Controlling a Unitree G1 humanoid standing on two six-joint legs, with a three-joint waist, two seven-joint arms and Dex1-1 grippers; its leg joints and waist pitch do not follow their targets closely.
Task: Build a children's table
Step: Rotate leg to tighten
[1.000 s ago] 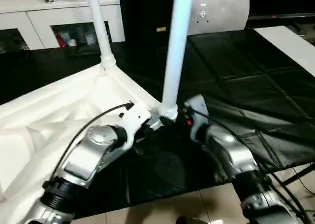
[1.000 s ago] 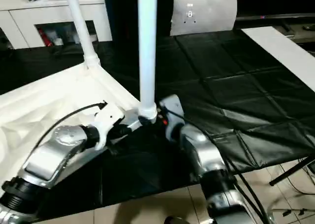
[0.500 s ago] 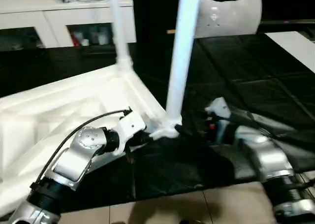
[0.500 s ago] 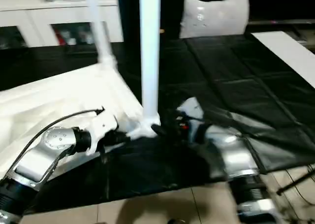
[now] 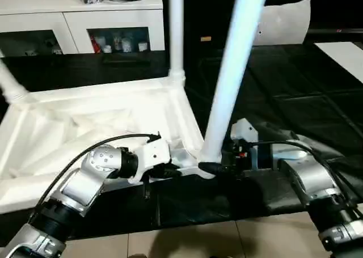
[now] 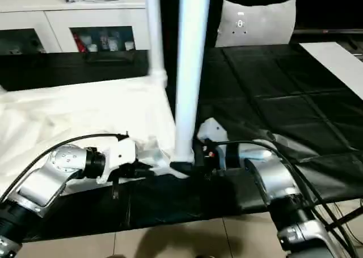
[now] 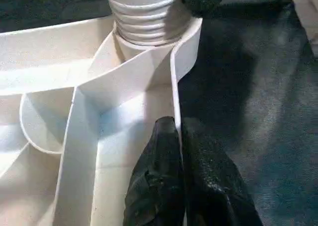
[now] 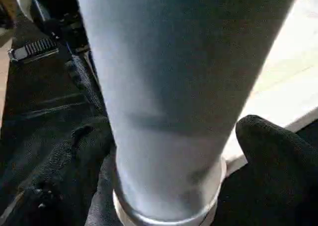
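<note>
Left tool (image 7: 179,151): fingers pressed together, tips pinching the thin rim wall of the table top (image 5: 85,122), just short of the corner socket.
Table top: upside down on the black mat (image 5: 295,99), ribs up; spreads away from the left tool to the far side.
Near leg (image 5: 232,76): upright in the corner socket, threaded end seated, between both tools.
Right tool (image 8: 164,151): spread wide around the leg's base, fingers (image 8: 278,156) either side, not clamped.
Risk: leg may be only partly screwed in; could tilt or cross-thread if pushed sideways. Thin rim could slip from the pinch, letting the top turn.
Far legs (image 5: 174,31): upright beyond both tools.
Obstructions: cable (image 5: 96,150) over left wrist; cabinets (image 5: 85,20) well beyond.
</note>
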